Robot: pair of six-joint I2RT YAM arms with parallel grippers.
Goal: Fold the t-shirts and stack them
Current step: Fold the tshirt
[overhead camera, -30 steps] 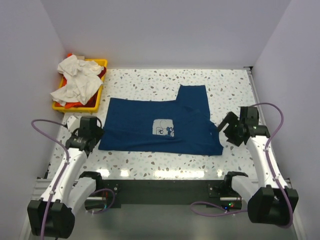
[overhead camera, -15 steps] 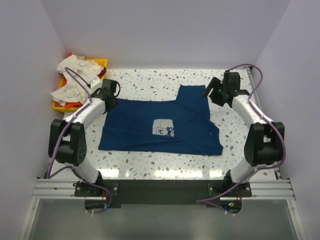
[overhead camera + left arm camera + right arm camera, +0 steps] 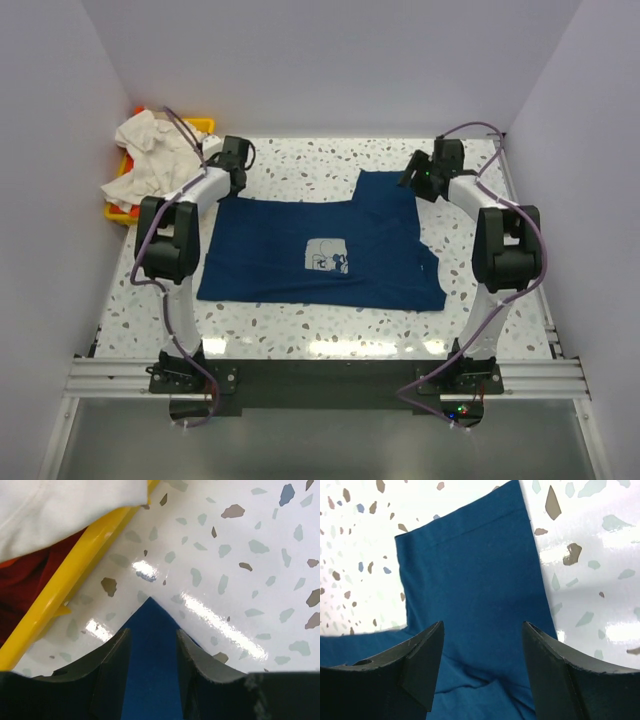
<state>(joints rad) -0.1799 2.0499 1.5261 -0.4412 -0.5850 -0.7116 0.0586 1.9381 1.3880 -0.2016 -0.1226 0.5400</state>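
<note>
The navy t-shirt (image 3: 320, 250) lies spread flat on the middle of the tabletop (image 3: 300, 160), its pale chest print facing up. One hemmed panel juts toward the far edge on the right side. Both arms reach to the far side of the shirt, so this looks like the start of a fold, with each arm going for a far corner.

The left end effector (image 3: 152, 637) sits low at the shirt's far-left corner, just beside the yellow tray (image 3: 75, 565). That tray holds a white t-shirt (image 3: 150, 160) and an orange-red one (image 3: 25, 590). Its fingers are partly open and straddle the pointed blue corner, but they do not pinch it.

The right end effector (image 3: 482, 627) hovers over the jutting panel with its fingers spread wide. It has hold of nothing.

The next move probably calls for both end effectors to press down to the tabletop and close on a single layer of fabric. They would then lift together and carry the far edge toward the near edge. The left one has little margin, because the corner is narrow and could slip out.
</note>
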